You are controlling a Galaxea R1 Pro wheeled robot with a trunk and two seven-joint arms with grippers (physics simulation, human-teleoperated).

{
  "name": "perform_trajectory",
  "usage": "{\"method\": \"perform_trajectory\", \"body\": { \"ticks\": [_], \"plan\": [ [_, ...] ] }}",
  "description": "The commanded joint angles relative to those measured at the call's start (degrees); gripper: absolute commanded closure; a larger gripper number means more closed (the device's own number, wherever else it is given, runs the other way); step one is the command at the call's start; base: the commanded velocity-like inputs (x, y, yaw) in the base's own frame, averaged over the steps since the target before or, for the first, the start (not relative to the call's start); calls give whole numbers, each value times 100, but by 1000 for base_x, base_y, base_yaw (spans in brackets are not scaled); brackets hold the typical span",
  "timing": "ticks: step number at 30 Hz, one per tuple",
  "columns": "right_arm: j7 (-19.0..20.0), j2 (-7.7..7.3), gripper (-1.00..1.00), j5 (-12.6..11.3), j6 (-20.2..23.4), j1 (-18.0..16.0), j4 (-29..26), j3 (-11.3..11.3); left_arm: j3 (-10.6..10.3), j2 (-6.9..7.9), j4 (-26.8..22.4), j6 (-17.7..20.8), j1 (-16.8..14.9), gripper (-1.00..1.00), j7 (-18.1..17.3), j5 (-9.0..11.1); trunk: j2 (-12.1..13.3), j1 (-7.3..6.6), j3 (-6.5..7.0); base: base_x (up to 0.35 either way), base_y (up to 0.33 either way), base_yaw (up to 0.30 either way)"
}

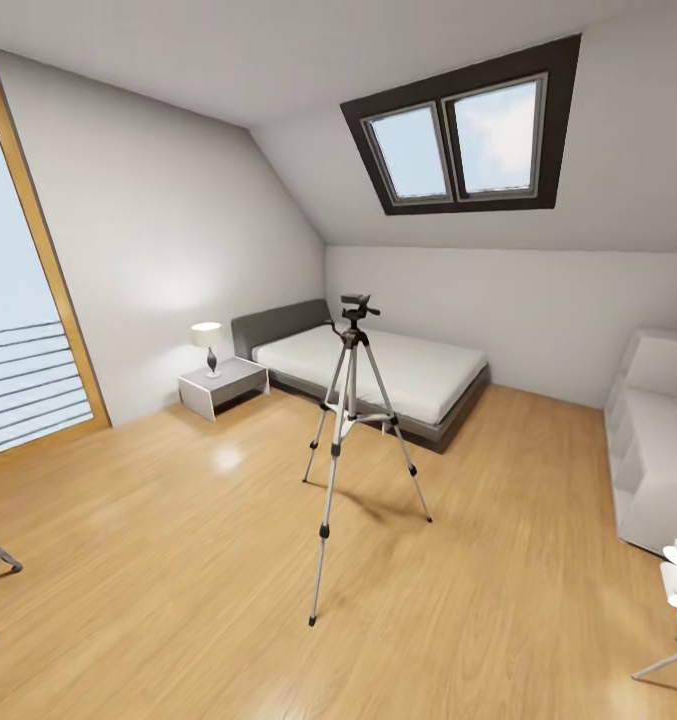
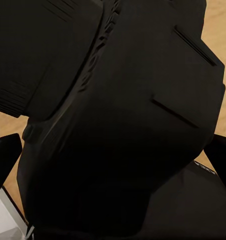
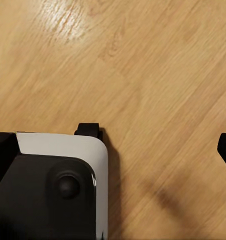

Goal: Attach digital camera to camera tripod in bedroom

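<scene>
Black moulded plastic is crowding the left wrist view: a chunky body (image 2: 123,125) with ribbed edges and 2 thin slots, too close to name for certain. Whether the left gripper is open or closed cannot be told from it. In the right wrist view, 2 dark finger tips (image 3: 88,129) are showing far apart over bare floor, with nothing between them, so the right gripper (image 3: 155,137) is standing open. A glossy white and black rounded part of the robot (image 3: 53,185) is sitting below it.

Honey-coloured wood planks (image 1: 178,560) are running across the bedroom, catching a soft glare. The camera tripod (image 1: 350,450) is standing upright mid-floor on 3 silver telescoping legs with black joints and feet; its black head with a pan handle is sitting on top, in front of the bed.

The bed (image 1: 378,370) is showing a grey padded frame and flat white mattress against the far wall. A grey nightstand (image 1: 223,385) with a white-shaded lamp (image 1: 207,340) is standing beside it. A dark-framed skylight (image 1: 468,135) is set into the sloped ceiling. A wood-framed tall window (image 1: 28,290) is lining the left wall, and white shelving (image 1: 653,440) the right.
</scene>
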Motion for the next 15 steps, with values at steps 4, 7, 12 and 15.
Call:
{"method": "perform_trajectory", "body": {
  "ticks": [4,7,12,15],
  "plan": [
    [14,4,-100,17,-10,-8,19,-17,9,6,0,7,-2,100,11,-8,157,-88,65,0,0,0],
    [14,6,-100,17,-14,-8,19,-17,10,7,0,7,-2,100,10,-8,277,-154,119,0,0,0],
    [17,39,-100,17,-29,-7,19,-19,10,15,0,2,-2,100,10,-4,478,-264,209,0,0,0],
    [20,45,-100,17,-16,-7,19,-19,10,16,0,-2,-2,100,10,-3,598,-330,263,0,0,0]
  ]
}}
